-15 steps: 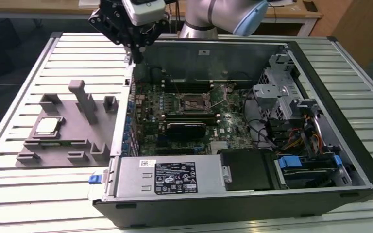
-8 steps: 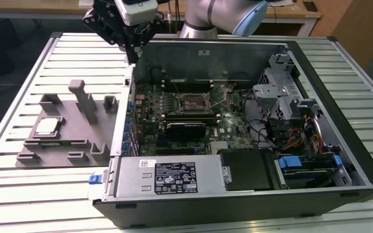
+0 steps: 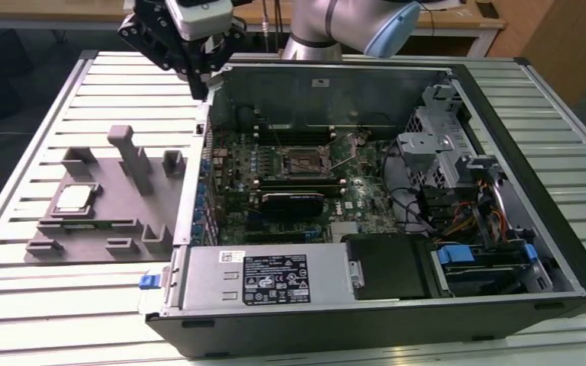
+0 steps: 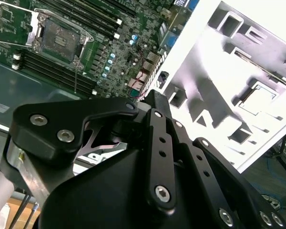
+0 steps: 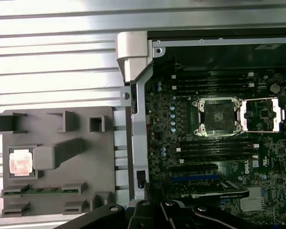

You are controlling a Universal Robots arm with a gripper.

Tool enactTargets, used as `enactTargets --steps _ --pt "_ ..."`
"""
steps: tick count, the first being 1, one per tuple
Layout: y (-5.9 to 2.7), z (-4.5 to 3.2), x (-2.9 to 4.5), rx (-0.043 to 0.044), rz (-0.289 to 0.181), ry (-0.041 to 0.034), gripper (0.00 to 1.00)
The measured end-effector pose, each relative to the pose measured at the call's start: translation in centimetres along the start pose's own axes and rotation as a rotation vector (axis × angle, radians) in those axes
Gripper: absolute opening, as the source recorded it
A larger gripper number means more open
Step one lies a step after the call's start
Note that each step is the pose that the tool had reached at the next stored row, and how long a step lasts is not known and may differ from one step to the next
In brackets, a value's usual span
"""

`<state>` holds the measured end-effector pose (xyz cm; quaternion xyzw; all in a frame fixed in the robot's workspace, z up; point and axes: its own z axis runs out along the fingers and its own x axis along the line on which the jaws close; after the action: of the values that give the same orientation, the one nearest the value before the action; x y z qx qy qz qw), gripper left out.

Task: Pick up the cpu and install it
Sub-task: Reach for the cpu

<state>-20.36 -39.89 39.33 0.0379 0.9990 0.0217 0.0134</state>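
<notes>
While the cpu [image 3: 73, 200] is lying in the grey tray [image 3: 120, 229], the pincer [image 3: 201, 80] is hovering above the computer case's [image 3: 375, 328] wall, its jaws shut.

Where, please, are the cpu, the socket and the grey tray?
cpu [image 3: 73, 200], exterior view, middle of its metal lid.
socket [image 3: 302, 162], exterior view, its dark centre.
grey tray [image 3: 120, 208], exterior view, bare flat floor.

All three views overlook the open motherboard [image 3: 304, 179].

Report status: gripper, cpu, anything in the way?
Gripper above case rim, away from cpu. It sits in grey tray. Tray post stands beside it; socket uncovered.
</notes>
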Motion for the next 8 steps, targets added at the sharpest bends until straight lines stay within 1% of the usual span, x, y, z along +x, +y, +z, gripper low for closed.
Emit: enactTargets --steps 8 --pt "-0.08 -0.03 1.07 -0.0001 0.0 -0.0005 0.11"
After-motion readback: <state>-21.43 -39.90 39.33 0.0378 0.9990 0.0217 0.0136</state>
